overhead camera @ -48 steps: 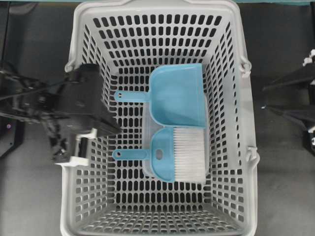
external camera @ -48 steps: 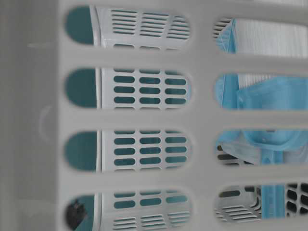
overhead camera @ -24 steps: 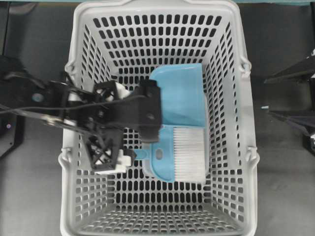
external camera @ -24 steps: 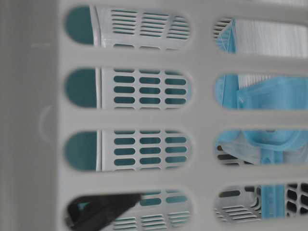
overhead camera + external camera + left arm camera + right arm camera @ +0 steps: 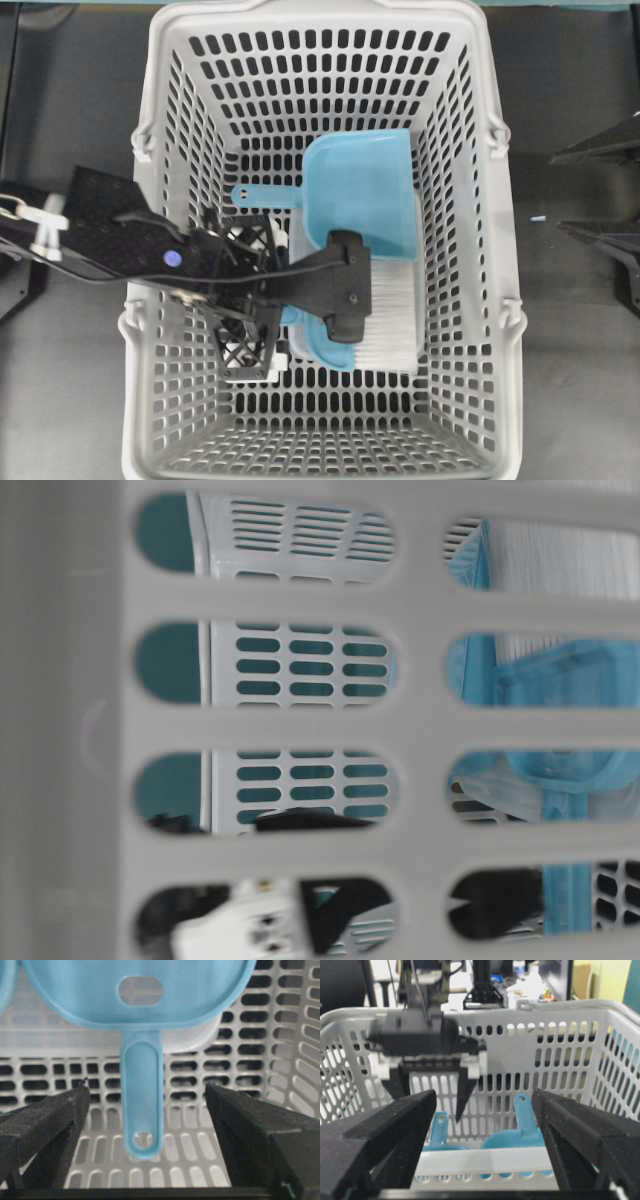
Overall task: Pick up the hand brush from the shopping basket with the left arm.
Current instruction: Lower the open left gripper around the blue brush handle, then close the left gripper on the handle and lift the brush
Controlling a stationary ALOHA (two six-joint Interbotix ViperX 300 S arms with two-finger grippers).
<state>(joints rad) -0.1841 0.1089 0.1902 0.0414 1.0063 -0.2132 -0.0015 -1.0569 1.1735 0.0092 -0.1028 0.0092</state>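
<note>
Light-blue dustpan (image 5: 365, 190) lying flat, right of centre, thin handle with a hole pointing left. Resting on a pale, translucent flat slab (image 5: 490, 1161), an edge peeking out on the left under the pan. Dark table (image 5: 570, 380) all around, teal strip (image 5: 560, 4) along the far edge. Beyond, blurred clutter and a yellow-green wall (image 5: 605, 980).

Dark grey bench (image 5: 570, 400) w/ teal strip at far edge (image 5: 560, 4); bg in right wrist view: blurred cluttered room, yellow-green wall (image 5: 610, 980), bright light.
</note>
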